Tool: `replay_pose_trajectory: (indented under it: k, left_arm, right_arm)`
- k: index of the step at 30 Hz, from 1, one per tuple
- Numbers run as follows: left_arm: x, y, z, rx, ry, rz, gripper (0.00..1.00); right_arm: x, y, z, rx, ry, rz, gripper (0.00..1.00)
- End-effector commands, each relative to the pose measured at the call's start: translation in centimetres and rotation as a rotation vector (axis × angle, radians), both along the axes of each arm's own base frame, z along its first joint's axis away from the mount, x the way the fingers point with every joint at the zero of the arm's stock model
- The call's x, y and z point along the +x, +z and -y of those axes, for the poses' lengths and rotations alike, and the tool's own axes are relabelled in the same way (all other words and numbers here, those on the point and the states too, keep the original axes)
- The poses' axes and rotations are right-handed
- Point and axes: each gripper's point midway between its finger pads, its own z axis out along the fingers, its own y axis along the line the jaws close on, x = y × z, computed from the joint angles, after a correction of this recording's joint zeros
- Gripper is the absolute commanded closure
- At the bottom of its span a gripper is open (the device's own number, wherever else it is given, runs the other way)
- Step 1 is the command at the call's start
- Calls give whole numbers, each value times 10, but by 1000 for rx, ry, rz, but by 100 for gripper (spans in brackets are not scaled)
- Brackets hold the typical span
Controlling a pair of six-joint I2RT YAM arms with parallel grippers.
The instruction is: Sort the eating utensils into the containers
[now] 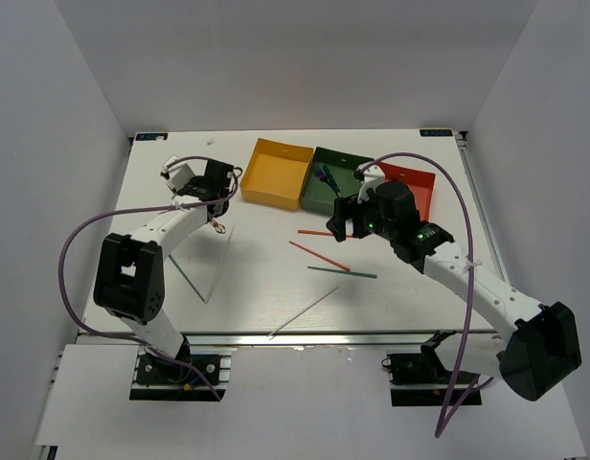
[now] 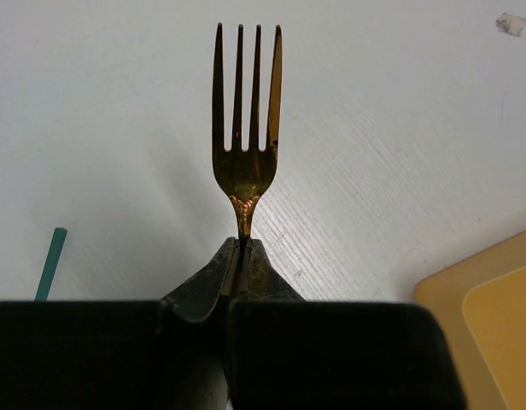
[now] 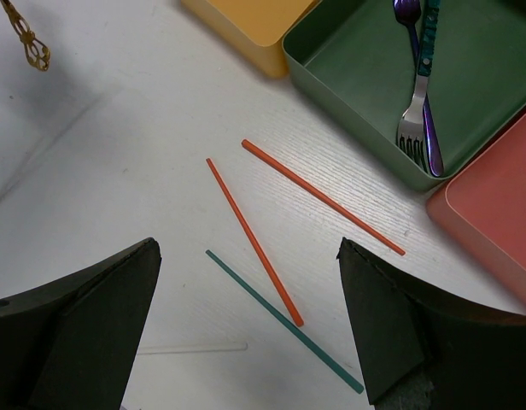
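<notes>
Top view: my left arm bends over the table [image 1: 257, 287]; my left gripper [image 1: 216, 209] pinches the gold fork [image 1: 218, 226] near the yellow tray [image 1: 276, 172]. My right gripper [image 1: 345, 222] hovers, spread wide and empty.

Left wrist: the fork's handle is hidden between my fingers.

Right wrist: two red chopsticks [image 3: 254, 242] and a green chopstick [image 3: 284, 321] lie on open tabletop. The forks [image 3: 414, 102] in the dark green tray [image 3: 348, 77] are cut off at the top edge.

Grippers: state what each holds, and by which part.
Left gripper pinches the gold fork by its handle, just below the neck, tines pointing away. Right gripper is open, holding nothing.
</notes>
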Motion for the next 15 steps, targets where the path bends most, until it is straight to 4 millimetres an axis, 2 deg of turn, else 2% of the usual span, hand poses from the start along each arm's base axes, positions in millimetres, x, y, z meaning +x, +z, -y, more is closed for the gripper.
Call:
replay_pose_trajectory:
  k: [1, 5, 6, 9, 11, 12, 13, 14, 15]
  left_arm:
    - [18, 36, 3, 76, -18, 72, 100]
    - [34, 60, 12, 69, -47, 143, 100]
    - [40, 72, 14, 63, -52, 169, 100]
    - [45, 87, 25, 50, -94, 173, 100]
    - [50, 98, 51, 5, -204, 167, 100]
    - [47, 98, 66, -9, -258, 154, 100]
    - [46, 97, 86, -64, -337, 142, 100]
    - [42, 96, 97, -94, -383, 132, 100]
    - [35, 101, 108, -126, -429, 132, 100]
  right_arm:
    - [1, 21, -2, 34, 7, 70, 11]
    - [1, 24, 0, 34, 3, 79, 11]
    - [1, 24, 0, 33, 3, 78, 11]
    - [-3, 27, -5, 54, 29, 75, 11]
    - [-13, 39, -22, 134, 125, 82, 11]
    - [-26, 42, -33, 185, 211, 70, 11]
    - [-30, 51, -40, 228, 247, 91, 11]
    - [-31, 67, -49, 285, 292, 142, 11]
    - [-34, 69, -54, 321, 317, 134, 11]
